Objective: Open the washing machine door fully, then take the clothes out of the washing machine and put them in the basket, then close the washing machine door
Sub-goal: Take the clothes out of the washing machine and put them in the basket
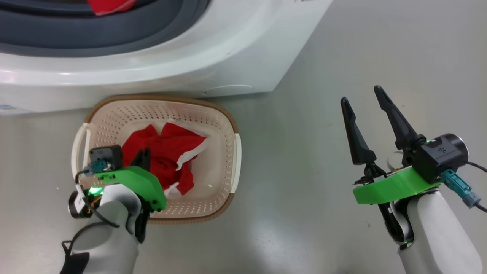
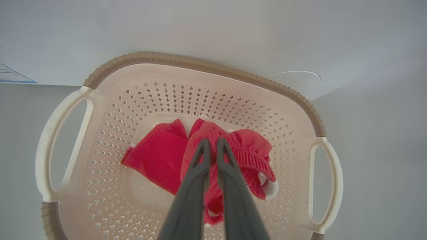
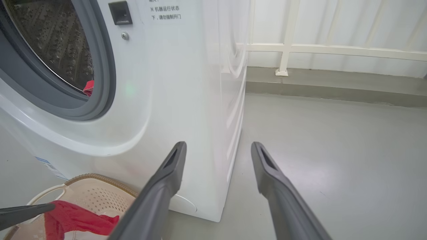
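The cream basket (image 1: pixel 228 118) (image 2: pixel 200 63) (image 3: pixel 100 178) stands on the floor against the front of the white washing machine (image 1: pixel 152 72) (image 3: pixel 186 83). Red clothes (image 1: pixel 167 152) (image 2: pixel 160 156) (image 3: pixel 76 216) with white trim lie in it. My left gripper (image 1: pixel 144 152) (image 2: pixel 213 141) hangs inside the basket, shut on a bunched fold of those clothes. Another red piece (image 1: pixel 108 5) (image 3: pixel 88 88) lies at the lip of the drum, behind the grey gasket (image 1: pixel 95 34). Off to the right my right gripper (image 1: pixel 361 95) (image 3: pixel 217 146) stands open over the floor, holding nothing. The washing machine door is out of view.
Grey floor (image 1: pixel 304 171) stretches to the right of the machine and basket. A white railing (image 3: pixel 283 50) and a low kerb run along the far wall. A blue label (image 2: pixel 13 75) sits low on the machine's front, left of the basket.
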`<state>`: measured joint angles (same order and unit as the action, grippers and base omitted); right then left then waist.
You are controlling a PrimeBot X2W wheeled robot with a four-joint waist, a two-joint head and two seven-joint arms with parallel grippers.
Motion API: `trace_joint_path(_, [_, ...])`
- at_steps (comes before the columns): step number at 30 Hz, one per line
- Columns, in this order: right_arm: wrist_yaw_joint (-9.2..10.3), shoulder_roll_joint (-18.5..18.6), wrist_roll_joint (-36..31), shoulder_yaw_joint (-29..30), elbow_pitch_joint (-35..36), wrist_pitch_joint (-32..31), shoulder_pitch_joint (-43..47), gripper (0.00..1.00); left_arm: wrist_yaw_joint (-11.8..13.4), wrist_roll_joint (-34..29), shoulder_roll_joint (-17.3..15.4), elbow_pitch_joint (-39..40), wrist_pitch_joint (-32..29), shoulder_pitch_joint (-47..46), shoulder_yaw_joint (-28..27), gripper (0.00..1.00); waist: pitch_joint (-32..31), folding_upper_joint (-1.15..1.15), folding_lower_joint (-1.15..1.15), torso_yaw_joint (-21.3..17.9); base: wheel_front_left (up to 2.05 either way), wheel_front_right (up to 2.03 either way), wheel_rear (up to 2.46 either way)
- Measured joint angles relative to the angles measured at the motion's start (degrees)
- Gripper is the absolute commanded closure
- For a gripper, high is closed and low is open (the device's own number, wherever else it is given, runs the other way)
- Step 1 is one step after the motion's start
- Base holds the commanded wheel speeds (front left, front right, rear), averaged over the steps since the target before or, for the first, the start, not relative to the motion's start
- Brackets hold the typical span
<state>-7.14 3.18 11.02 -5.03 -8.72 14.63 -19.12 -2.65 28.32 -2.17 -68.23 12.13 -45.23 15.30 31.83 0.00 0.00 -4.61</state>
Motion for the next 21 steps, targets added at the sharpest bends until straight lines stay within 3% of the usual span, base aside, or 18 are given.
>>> trace_joint_path(12, [0.0, 0.0, 0.35, -0.99, -1.47, 0.0, -1.3, 0.0, -1.91, 1.02, 0.38, -5.14, -5.01, -3.23, 1.52, 1.0, 2.77, 0.0, 0.0, -2.07, 0.0, 0.0, 0.0])
trace_joint_path(14, [0.0, 0.0, 0.55, -1.0, -1.72, 0.0, -1.3, 0.0, -1.93, 1.02, 0.38, -5.35, -5.0, -3.23, 1.57, 0.74, 2.72, 0.0, 0.0, -2.2, 0.0, 0.0, 0.0])
trace_joint_path(15, [0.0, 0.0, 0.64, -0.99, -1.82, 0.0, -1.3, 0.0, -1.93, 1.02, 0.37, -5.46, -4.99, -3.23, 1.6, 0.14, 2.61, 0.0, 0.0, -2.2, 0.0, 0.0, 0.0])
trace_joint_path(16, [0.0, -0.01, 0.82, -0.99, -1.93, 0.0, -1.3, 0.0, -1.93, 1.02, 0.35, -5.55, -4.88, -3.23, 1.69, 0.0, 2.48, 0.0, 0.0, -2.18, 0.0, 0.0, 0.0])
trace_joint_path(21, [0.0, -0.01, 1.11, -0.77, -2.61, 0.0, -1.3, 0.0, -1.92, 1.02, 0.34, -5.81, -2.32, -3.22, 2.11, 0.0, 1.5, 0.0, 0.0, -1.72, 0.0, 0.0, 0.0])
